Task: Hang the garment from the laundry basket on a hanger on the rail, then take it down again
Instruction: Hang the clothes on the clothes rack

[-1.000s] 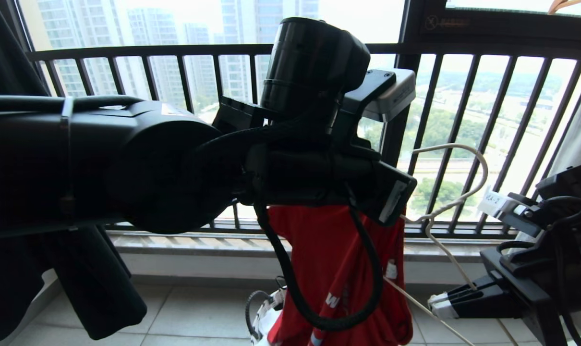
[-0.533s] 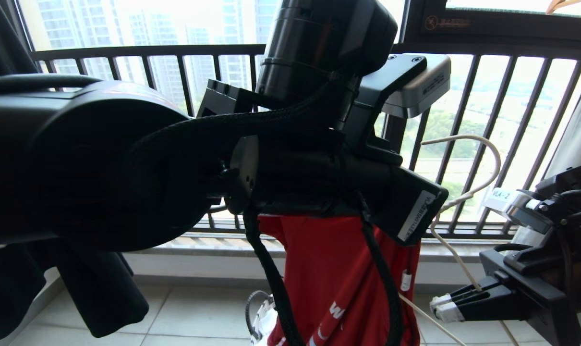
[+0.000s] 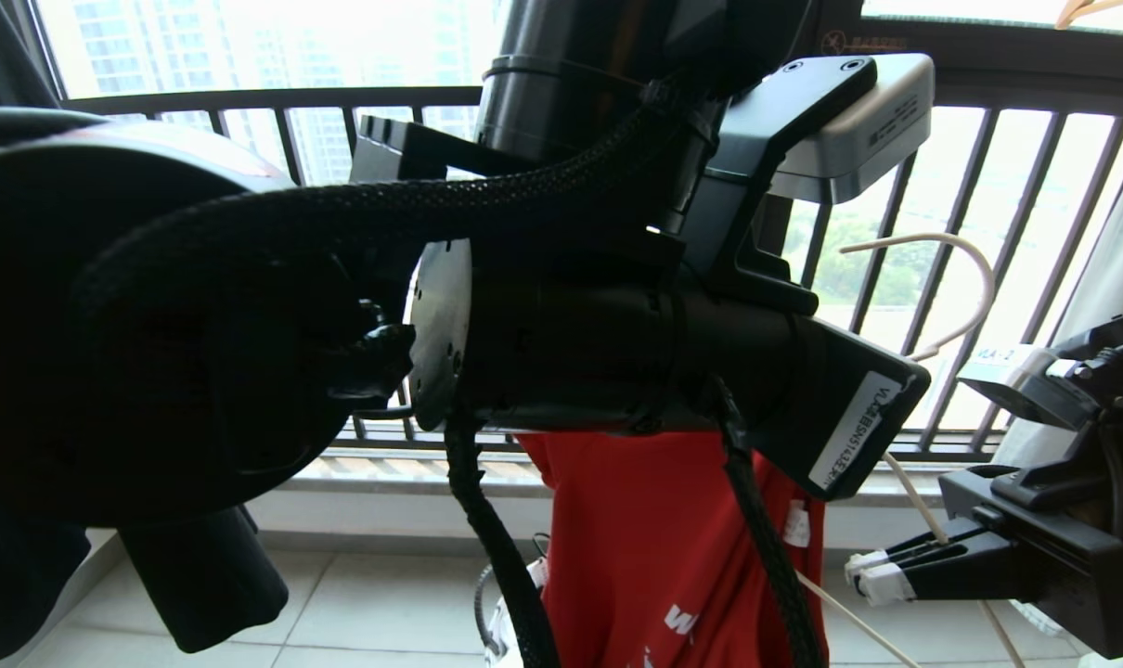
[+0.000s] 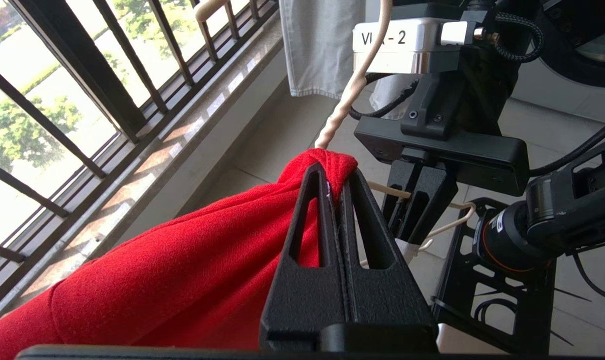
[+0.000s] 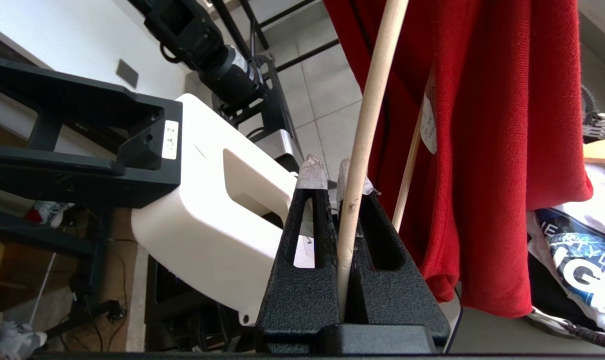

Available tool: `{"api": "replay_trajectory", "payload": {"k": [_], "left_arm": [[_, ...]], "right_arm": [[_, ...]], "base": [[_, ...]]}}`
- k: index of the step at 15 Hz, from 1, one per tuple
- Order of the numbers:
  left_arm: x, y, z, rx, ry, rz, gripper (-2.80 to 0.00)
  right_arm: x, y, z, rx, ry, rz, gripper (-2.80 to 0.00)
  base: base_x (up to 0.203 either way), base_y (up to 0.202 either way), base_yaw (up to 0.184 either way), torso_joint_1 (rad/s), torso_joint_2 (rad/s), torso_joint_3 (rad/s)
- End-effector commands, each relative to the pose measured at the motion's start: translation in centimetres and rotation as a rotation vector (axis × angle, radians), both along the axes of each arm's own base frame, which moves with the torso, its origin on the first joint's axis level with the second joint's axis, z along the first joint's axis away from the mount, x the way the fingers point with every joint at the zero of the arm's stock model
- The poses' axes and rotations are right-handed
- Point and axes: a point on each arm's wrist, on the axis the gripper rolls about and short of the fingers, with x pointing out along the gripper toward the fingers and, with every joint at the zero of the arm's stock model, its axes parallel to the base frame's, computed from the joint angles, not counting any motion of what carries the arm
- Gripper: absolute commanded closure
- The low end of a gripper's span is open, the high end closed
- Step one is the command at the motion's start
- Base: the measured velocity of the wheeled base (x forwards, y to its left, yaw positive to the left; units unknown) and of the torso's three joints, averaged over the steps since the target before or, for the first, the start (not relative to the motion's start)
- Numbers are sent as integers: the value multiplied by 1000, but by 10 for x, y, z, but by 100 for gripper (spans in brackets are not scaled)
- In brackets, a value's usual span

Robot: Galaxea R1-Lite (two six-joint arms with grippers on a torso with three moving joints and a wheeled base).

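The red garment hangs bunched below my left arm, which fills most of the head view. My left gripper is shut on a fold of the garment, right beside the twisted neck of the cream hanger. The hanger's hook shows to the right of the left arm. My right gripper is shut on one thin arm of the hanger, the wire running up between its taped fingertips. The laundry basket's rim shows beside the garment. The rail is out of view.
A dark railing of vertical bars and a window ledge stand just behind. A black garment hangs at the left, a pale grey one at the right. A white printed shirt lies in the basket.
My left arm has risen and swung to the right, lifting the red garment with it. The hanger hook has shifted up and right as well; my right gripper has barely moved.
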Motion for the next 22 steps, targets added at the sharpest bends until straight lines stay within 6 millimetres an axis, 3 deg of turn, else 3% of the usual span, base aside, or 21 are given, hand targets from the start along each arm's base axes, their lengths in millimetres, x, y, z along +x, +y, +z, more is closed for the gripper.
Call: {"api": "replay_trajectory", "payload": {"k": [1,18,19,22], "left_arm": [[-4,-3,-2,5,3,-13,0],[-7,9,0,48,-4,68,0],[-6,8,-1,50,-2,69,-280],[-7,9,3,40,-7,68,-280]], "right_arm": [[0,0,0,5,1,4,0],[-3,-2,4,8,-18,-1,0],[-4,-2,5,8,-22,-1,0],[-4,-2,5,8,-20,-1,0]], "base": [[0,0,0,0,0,0],[0,0,0,0,0,0],[0,0,0,0,0,0],[0,0,0,0,0,0]]}}
